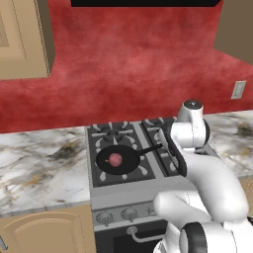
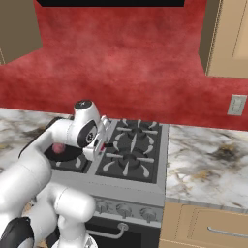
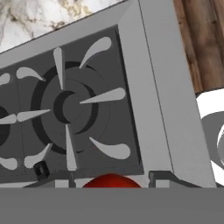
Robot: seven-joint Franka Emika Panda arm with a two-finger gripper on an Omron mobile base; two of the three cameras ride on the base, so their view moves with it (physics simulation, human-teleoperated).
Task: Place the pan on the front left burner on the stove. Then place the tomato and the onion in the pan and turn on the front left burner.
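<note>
The tomato (image 3: pixel 112 181) sits between the gripper (image 3: pixel 112 183) fingers, clamped at the bottom edge of the hand view, above a right-hand burner (image 3: pixel 72 108) of the stove (image 1: pixel 143 190). Farther left, the pan (image 1: pixel 118 160) rests on the front left burner (image 1: pixel 141 170) and holds the onion (image 1: pixel 115 159).

Pan (image 1: pixel 117 160) on front left burner (image 1: pixel 120 163) of stove (image 1: pixel 129 190), handle toward the right. Onion (image 1: pixel 115 159) inside pan. 2 rear burners behind it. Counter (image 1: pixel 39 170) left and right of stove. Tomato (image 3: pixel 112 181) between the gripper's tips, above the stove's front right area.
</note>
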